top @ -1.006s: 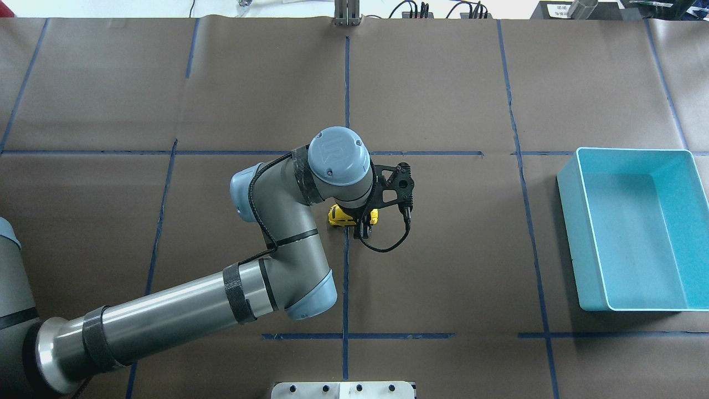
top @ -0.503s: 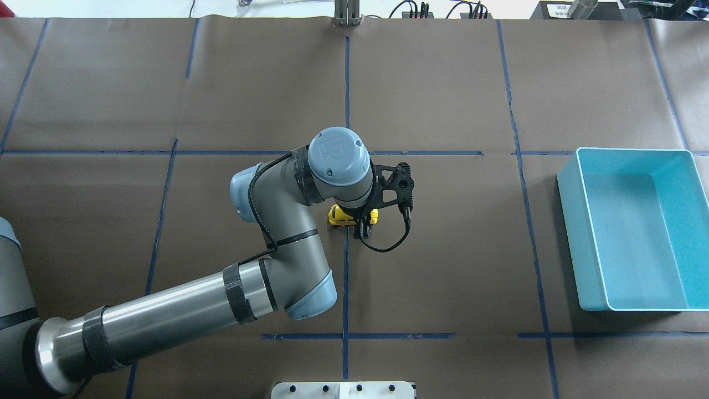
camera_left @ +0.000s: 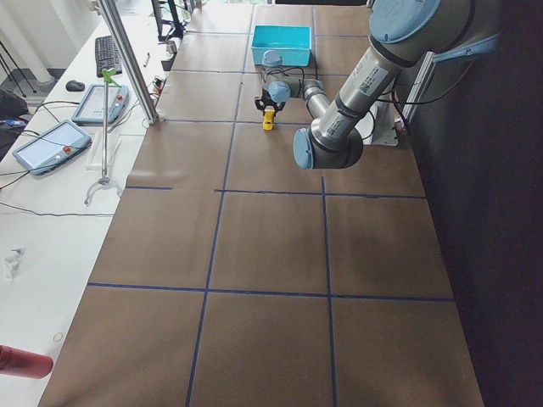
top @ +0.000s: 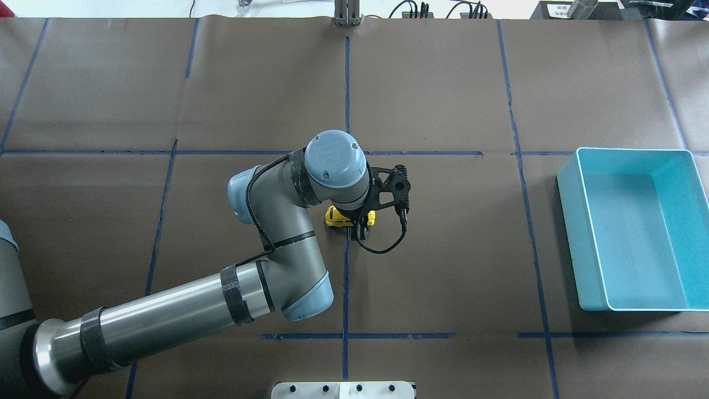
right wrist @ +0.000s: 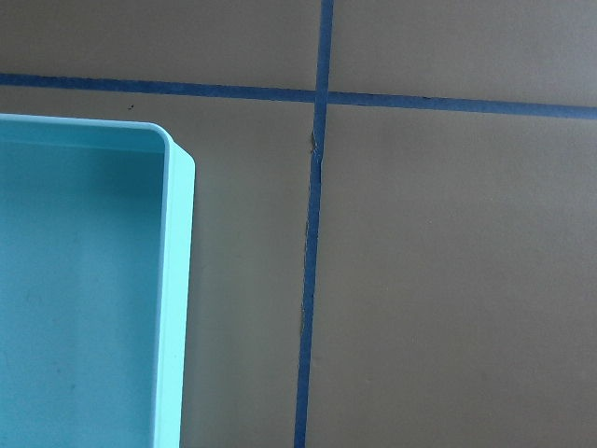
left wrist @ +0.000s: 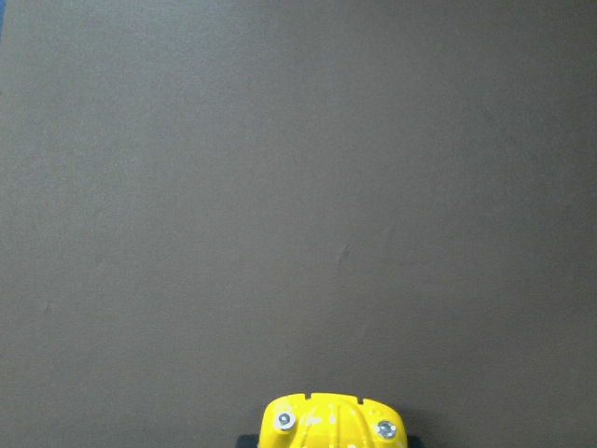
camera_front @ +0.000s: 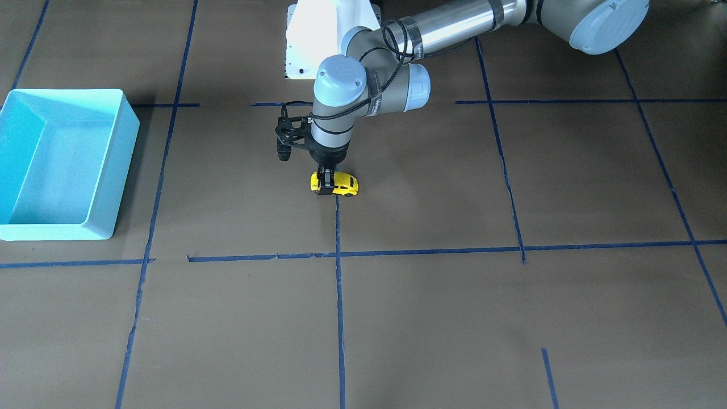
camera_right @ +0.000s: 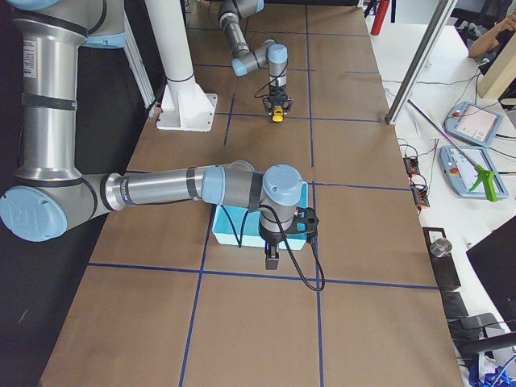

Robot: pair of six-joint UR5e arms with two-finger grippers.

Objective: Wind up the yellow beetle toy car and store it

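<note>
Exterior front-facing: the left gripper (camera_front: 325, 186) points straight down, clenched across one end of the yellow beetle toy car (camera_front: 342, 184). The car sits wheels-down on the tabletop (camera_front: 454, 318) at the head of a blue tape line (camera_front: 337, 227). The light blue bin (camera_front: 118, 170) stands well apart at this view's left edge.
Overhead exterior: the wrist of the left arm (top: 166, 316) covers most of the car. Yellow shows on either side of the black fingers, near the tabletop's middle, and the bin lies at the right edge.
Exterior left: the car is a small yellow speck under the left gripper, with the bin farther along the tabletop beyond it.
Exterior right: the right gripper (camera_right: 272, 260) hangs pointing down in front of the bin. It cannot be told whether it is released or clenched. The car shows far up the tabletop under the left gripper.
Left wrist-mounted: the car's yellow end, with two small silver studs, pokes in at the bottom edge. Brown tabletop fills the rest.
Right wrist-mounted: a corner of the bin fills the lower left, beside crossing tape lines.
</note>
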